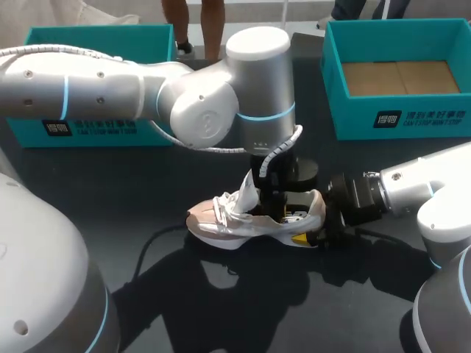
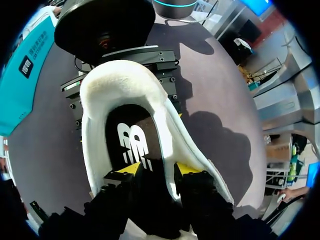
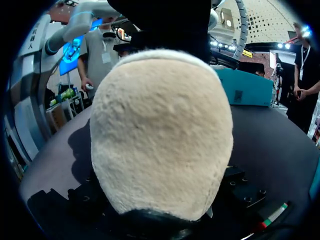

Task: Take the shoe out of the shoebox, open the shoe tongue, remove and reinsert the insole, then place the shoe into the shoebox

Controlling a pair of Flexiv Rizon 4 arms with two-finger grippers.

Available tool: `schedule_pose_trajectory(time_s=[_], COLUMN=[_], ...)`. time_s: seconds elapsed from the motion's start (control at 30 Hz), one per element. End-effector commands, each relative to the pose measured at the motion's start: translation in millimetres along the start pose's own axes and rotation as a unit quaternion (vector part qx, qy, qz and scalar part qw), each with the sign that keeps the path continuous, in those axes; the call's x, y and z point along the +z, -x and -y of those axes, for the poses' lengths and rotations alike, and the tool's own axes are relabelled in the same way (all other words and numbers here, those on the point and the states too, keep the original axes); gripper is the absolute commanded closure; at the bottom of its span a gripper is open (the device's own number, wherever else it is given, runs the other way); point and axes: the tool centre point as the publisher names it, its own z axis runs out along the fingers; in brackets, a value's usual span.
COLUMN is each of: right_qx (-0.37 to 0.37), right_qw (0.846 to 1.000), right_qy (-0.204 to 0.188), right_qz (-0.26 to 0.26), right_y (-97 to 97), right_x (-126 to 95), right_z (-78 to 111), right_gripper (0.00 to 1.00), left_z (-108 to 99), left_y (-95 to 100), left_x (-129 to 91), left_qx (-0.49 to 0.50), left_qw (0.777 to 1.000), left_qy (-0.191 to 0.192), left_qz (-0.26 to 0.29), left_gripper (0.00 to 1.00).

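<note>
Trouble, if it comes, looks likeliest at the shoe [image 1: 239,220] itself. It sits upright on the dark surface [image 1: 243,301], well apart from the open shoebox [image 1: 397,118] at the far right, and as far as I can see only the right arm [image 1: 412,187] is placed to steady it. That arm is pushed up against the heel [image 3: 160,135], which fills its own camera, and whether it truly has a hold there I cannot tell from where I stand. If it has not, any upward tug would, I reckon, lift or roll the whole shoe rather than free the insole [image 2: 131,142]. The left fingers [image 2: 140,169] point straight down into the opening, just behind the raised tongue [image 1: 243,193]. They stand apart, gripping nothing that I can make out. One yellow tip sits low over the insole, touching it or very near it, while the other lies at the white side wall, so the wall runs between them. Closing from there could pinch the padded wall instead of the insole, or crumple the insole's edge. The loose laces [image 1: 221,206] bunched by the tongue could also snag a finger as it is drawn out.
</note>
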Motion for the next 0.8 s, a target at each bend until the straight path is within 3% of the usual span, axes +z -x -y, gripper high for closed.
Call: schedule_pose_trajectory(time_s=[0.03,0.17,0.23,0.27,0.3,0.37,0.43,0.57,0.8], right_qx=[0.000,0.000,0.000,0.000,0.000,0.000,0.000,0.000,0.000], right_qw=[1.000,1.000,1.000,1.000,1.000,1.000,1.000,1.000,1.000], right_qy=[-0.002,-0.002,-0.002,-0.002,-0.002,-0.002,-0.002,-0.002,-0.002], right_qz=[0.000,0.000,0.000,0.000,0.000,0.000,0.000,0.000,0.000], right_y=[0.3,0.3,0.3,0.3,0.3,0.3,0.3,0.3,0.3], right_x=[0.5,0.5,0.5,0.5,0.5,0.5,0.5,0.5,0.5], right_z=[-0.1,-0.1,-0.1,-0.1,-0.1,-0.1,-0.1,-0.1,-0.1], right_gripper=[1.00,1.00,1.00,1.00,1.00,1.00,1.00,1.00,1.00], left_z=[-2.7,-4.4,-5.1,-5.4,-5.7,-6.1,-7.4,-9.3,-5.6], left_y=[0.7,5.9,7.7,8.6,9.4,9.5,8.4,3.5,-10.5], left_x=[10.5,18.3,22.3,24.0,25.4,26.2,24.9,18.4,-14.3], left_qx=[0.001,0.001,0.000,0.001,0.000,0.001,0.002,0.006,0.015], left_qw=[1.000,0.999,0.999,0.999,0.999,0.998,0.998,0.999,0.999], left_qy=[-0.004,0.007,0.014,0.013,0.018,0.017,0.015,0.013,-0.004], left_qz=[0.019,0.032,0.039,0.042,0.047,0.057,0.056,0.053,0.036], left_gripper=[0.43,0.36,0.38,0.49,0.53,0.83,1.00,1.00,1.00])
